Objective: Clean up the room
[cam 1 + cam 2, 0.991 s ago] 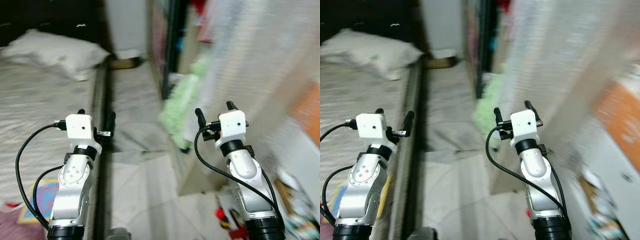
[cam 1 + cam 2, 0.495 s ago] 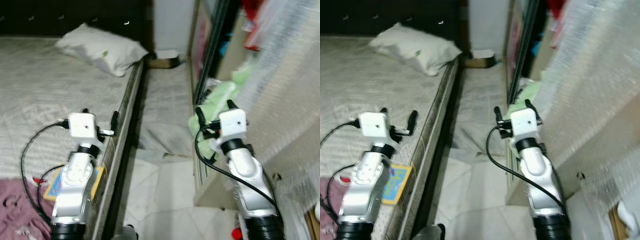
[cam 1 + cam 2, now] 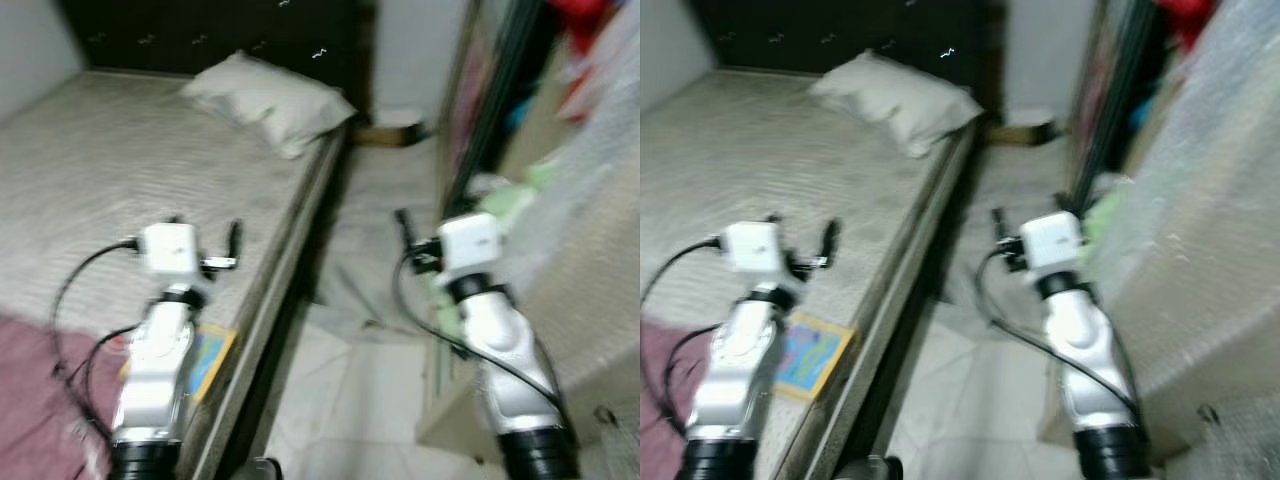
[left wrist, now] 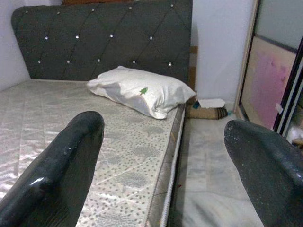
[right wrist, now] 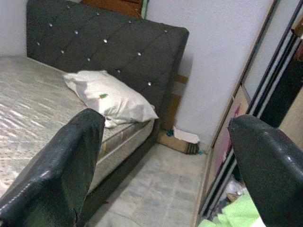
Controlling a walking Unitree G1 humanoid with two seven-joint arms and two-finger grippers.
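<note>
Both head views are motion-blurred throughout, smeared worst at the right edge; illumination is soft, even and indoor; the dark quilted studded headboard (image 4: 102, 45) catches small glints; wrist views are sharp beyond, with near black fingers (image 4: 61, 170) defocused and faintly glossy.

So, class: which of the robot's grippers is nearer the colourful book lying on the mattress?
Left. The left gripper hangs over the mattress, just beyond the book; the right gripper is across the aisle by the wardrobe.
</note>
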